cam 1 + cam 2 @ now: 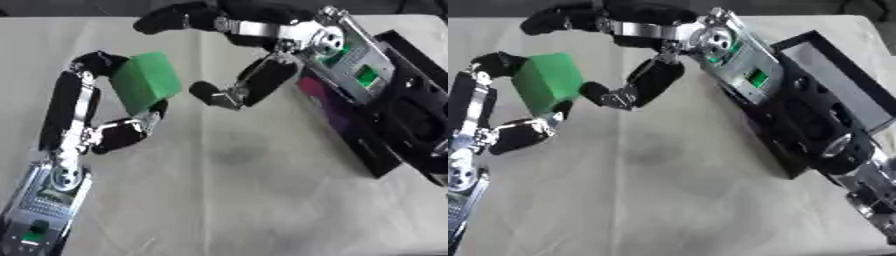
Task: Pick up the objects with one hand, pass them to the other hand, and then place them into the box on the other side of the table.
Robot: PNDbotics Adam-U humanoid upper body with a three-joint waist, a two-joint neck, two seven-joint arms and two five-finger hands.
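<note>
Green block [146,82] pinched in the left robot hand [105,105]: black fingers [98,62] hooked over its far top corner, thumb [122,135] pressed up against its near lower edge, block tilted and lifted clear of the worktop [236,200]. Left forearm reaching down from the block to the lower left corner, silver joints and a small green-lit panel showing near the wrist.

Just right of the block, the right robot hand [262,55], spread open with nothing in it. Upper fingers [175,20] stretched out above and beyond the block's top; thumb [214,95] curved down with its tip just beside the block's right face, a narrow gap visible in the left eye view, touching or not impossible to tell in the right eye view. Block thus sitting between the thumb and fingers of that open hand without being held by it.

Further right of the block, the right wrist and forearm, silver plate with green patches, running down toward the right edge. Beneath and behind that arm, well right of the block, a black open-topped box [833,95] lying askew on the worktop, pale inner floor visible in the right eye view, purple-pink patch on its near side in the left eye view.

Below the block, bare beige worktop with a faint dark smudge [234,152].
</note>
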